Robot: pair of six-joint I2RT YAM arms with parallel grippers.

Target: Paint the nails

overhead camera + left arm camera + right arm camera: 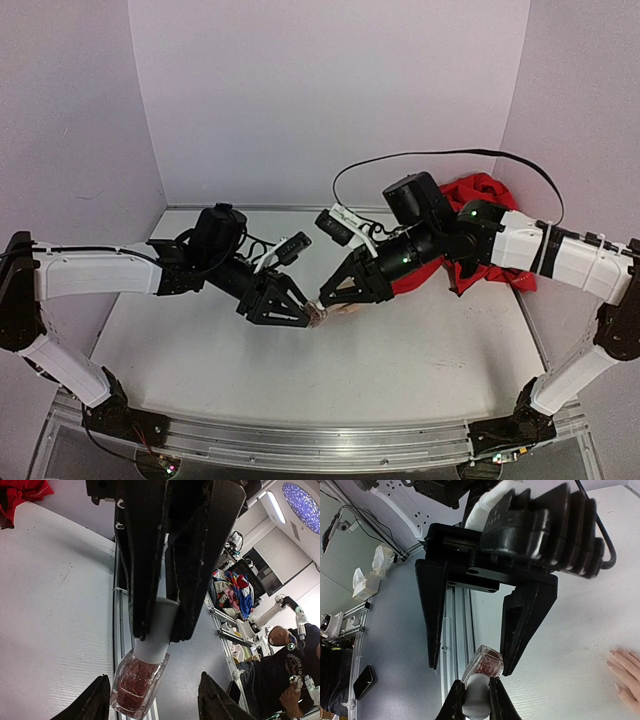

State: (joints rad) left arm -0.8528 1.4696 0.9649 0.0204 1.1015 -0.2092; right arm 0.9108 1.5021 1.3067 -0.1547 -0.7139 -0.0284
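Note:
A small glass bottle of red glitter polish (136,685) with a white cap (156,630) hangs above the table. My right gripper (475,682) is shut on the white cap (476,697). My left gripper (154,680) is open, one finger on each side of the glass body (485,662), not touching it. In the top view both grippers meet at mid-table, the left (300,312) and the right (330,295). The peach mannequin hand (626,672) lies on the table near the middle, its small nails (611,652) showing. In the top view it (348,308) is mostly hidden under my right gripper.
The mannequin's red fabric sleeve (482,225) is bunched at the back right, and shows in the left wrist view (22,492). A black cable (440,155) loops above the right arm. The table's aluminium front rail (300,440) runs below both grippers.

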